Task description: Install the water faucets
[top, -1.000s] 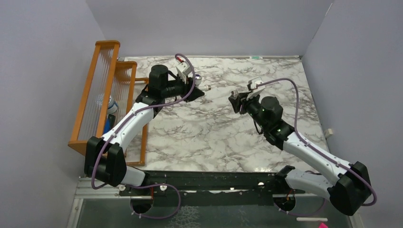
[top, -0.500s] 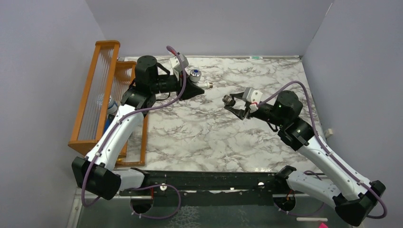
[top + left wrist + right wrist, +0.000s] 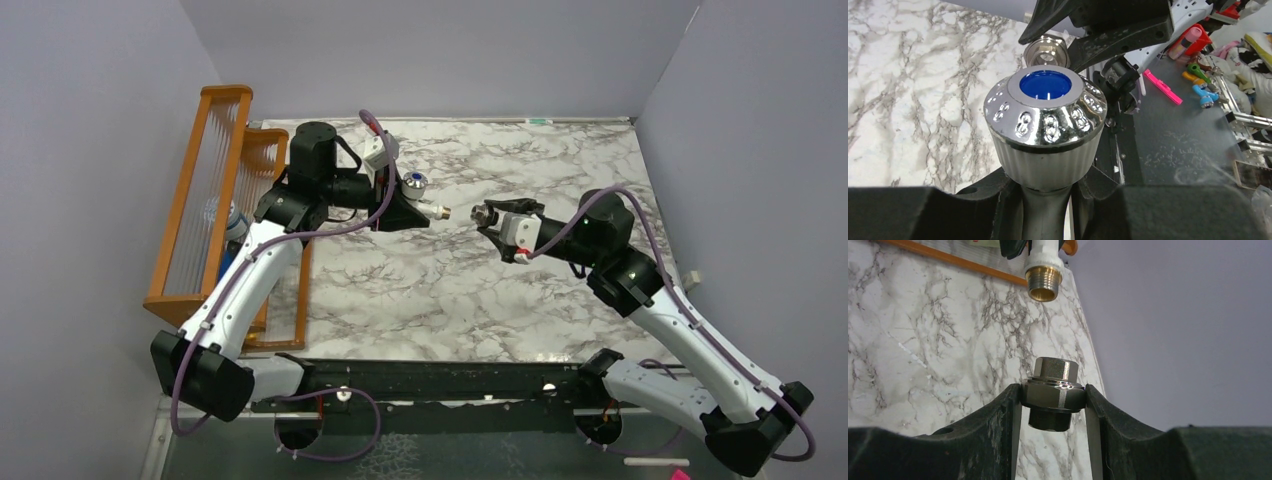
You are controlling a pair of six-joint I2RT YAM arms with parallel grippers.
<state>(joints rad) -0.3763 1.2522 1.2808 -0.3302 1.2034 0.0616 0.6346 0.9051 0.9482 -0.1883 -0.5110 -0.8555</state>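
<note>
1. Brass thread [image 3: 1043, 282] on the white tap [image 3: 415, 195] points toward 3 o'clock in the top view, above the marble table [image 3: 430, 300]. The left gripper [image 3: 1045, 210] is clamped tight on the tap's body, just under the silvery knob [image 3: 1045, 115].
2. The right gripper [image 3: 1054, 397] pinches the grey fitting [image 3: 1054, 387] by its flats. The fitting hangs at 3 o'clock of the thread, near it but not touching.
3. Misalignment is the main risk. In the right wrist view the thread sits at about 11 o'clock of the fitting rather than dead ahead, so closing the gap on this line could butt rim against rim or start the threads crossed.
4. The fitting could also slip. It is held on only two narrow faces, so a sideways knock from the tap could twist it in the jaws or drop it onto the table.
5. The tap's gripped body looks round and smooth, so it may spin between the fingers once turning force builds.
</note>
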